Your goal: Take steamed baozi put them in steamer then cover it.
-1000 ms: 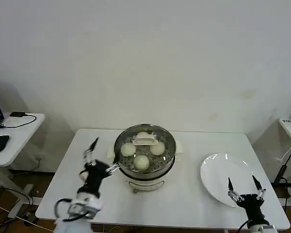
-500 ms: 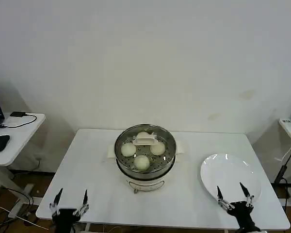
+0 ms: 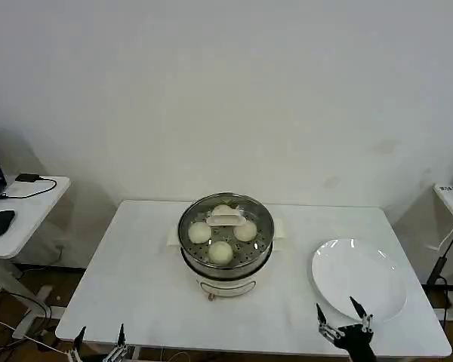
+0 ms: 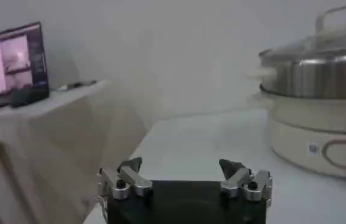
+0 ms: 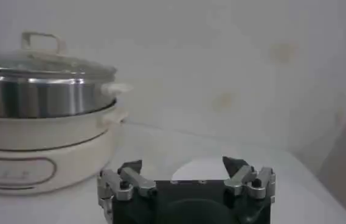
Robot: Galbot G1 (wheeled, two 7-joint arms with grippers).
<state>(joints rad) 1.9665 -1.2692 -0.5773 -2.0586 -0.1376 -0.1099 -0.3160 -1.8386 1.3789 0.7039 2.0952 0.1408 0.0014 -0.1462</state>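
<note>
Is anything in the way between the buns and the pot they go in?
No. The buns already sit inside the pot, under the glass lid. Both tools hang open at the table's near edge, left and right.

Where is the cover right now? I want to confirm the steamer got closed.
In the head view the cover sits on the steamer at the table's middle, over the steamed baozi, left of the white plate.

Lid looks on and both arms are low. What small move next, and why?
Probably none beyond parking: the glass cover sits on the steamer over the baozi, and the left end effector and right end effector are open at the table's near edge.
</note>
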